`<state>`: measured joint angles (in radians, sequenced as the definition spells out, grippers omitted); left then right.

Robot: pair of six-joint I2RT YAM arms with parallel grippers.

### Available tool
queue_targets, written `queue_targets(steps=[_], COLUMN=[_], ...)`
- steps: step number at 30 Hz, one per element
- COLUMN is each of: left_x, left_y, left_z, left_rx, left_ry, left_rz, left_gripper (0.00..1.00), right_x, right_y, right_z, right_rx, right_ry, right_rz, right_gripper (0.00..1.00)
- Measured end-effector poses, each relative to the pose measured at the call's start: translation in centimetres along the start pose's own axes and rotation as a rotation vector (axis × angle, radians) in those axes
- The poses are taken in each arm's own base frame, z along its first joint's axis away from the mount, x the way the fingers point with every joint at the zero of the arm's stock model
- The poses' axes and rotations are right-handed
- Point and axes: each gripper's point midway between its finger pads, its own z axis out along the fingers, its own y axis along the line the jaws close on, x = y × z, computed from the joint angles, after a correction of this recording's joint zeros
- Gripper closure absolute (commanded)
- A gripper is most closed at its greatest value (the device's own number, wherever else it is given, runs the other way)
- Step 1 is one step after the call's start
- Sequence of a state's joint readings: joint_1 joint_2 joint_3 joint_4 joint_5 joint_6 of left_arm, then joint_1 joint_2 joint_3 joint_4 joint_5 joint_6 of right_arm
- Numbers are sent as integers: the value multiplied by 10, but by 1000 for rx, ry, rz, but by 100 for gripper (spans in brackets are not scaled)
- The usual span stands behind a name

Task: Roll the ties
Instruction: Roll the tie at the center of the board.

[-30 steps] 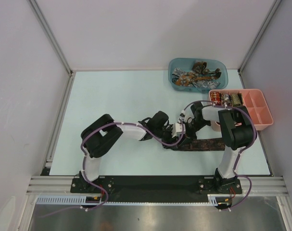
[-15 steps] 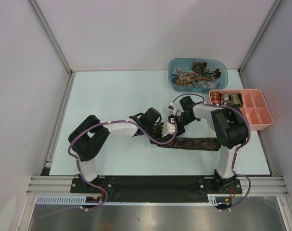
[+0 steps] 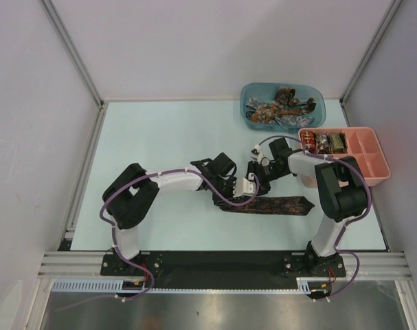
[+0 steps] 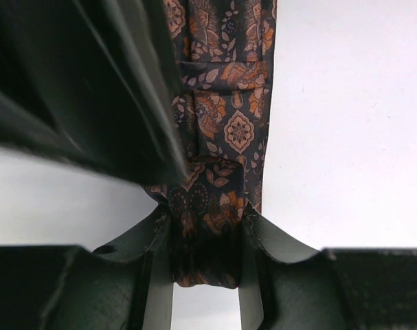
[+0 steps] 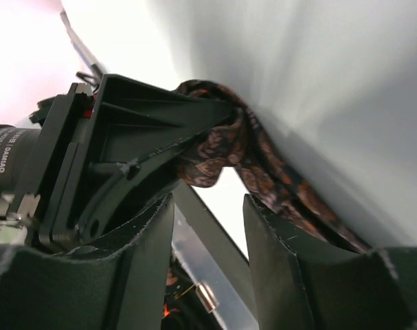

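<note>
Pinching tie (image 3: 280,205) at its left end with left gripper (image 4: 207,237); laid lengthwise side to side, tip pointing right; with right gripper (image 5: 208,206) spread apart.

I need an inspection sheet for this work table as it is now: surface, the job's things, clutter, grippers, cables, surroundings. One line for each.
Surface: pale table, no stains seen.
Job's things: one dark patterned tie lies stretched out near the front, with its pointed end to the right. Loose ties are piled in the blue tub. What look like rolled ties sit in some compartments of the pink tray.
Clutter: nothing seen.
Grippers: the left gripper is shut on the tie's end. The right gripper is open, holds nothing and is close beside it.
Cables: purple cables run along both arms, and one loop hangs near the tie.
Surroundings: white walls and metal frame posts.
</note>
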<state>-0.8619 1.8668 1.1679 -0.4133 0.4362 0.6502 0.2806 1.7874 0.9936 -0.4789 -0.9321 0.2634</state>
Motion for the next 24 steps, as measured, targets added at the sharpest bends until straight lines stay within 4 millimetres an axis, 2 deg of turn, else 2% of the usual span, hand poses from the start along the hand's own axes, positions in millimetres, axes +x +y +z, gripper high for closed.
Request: queue_targets(steps=[6,9,12,13,14,15,16,19,22,24], left_x=[0,0,0,0,0,0,0,1,0,2], left_y=[0,-1,0,0,-1,-1,0,0,2,4], left_z=[1,1,2,2,2,2,2,2,1,0], left_rx=[0,2,3,4,4,4,5,4,11,17], left_ry=[17,18,18,18,18,19,19,17,-6,-39], left_rz=[18,19,31,34,35,37,38,36,15,-25], left_gripper=[78,76,74,72,71,68,65,45,33,29], right_x=[5,6,8,9,9,10,11,12,14,16], right_y=[8,6,-2,-4,-5,-6,-7,-8,-15,-22], right_z=[17,25,33,34,35,36,36,37,36,34], right_rx=[-38,-38,-20,-14,-12,-11,-11,-7,25,55], right_ry=[27,41,51,54,59,64,66,69,73,75], right_rz=[10,11,11,11,15,18,11,-2,-11,-14], right_gripper=[51,57,70,83,92,98,100,100,100,100])
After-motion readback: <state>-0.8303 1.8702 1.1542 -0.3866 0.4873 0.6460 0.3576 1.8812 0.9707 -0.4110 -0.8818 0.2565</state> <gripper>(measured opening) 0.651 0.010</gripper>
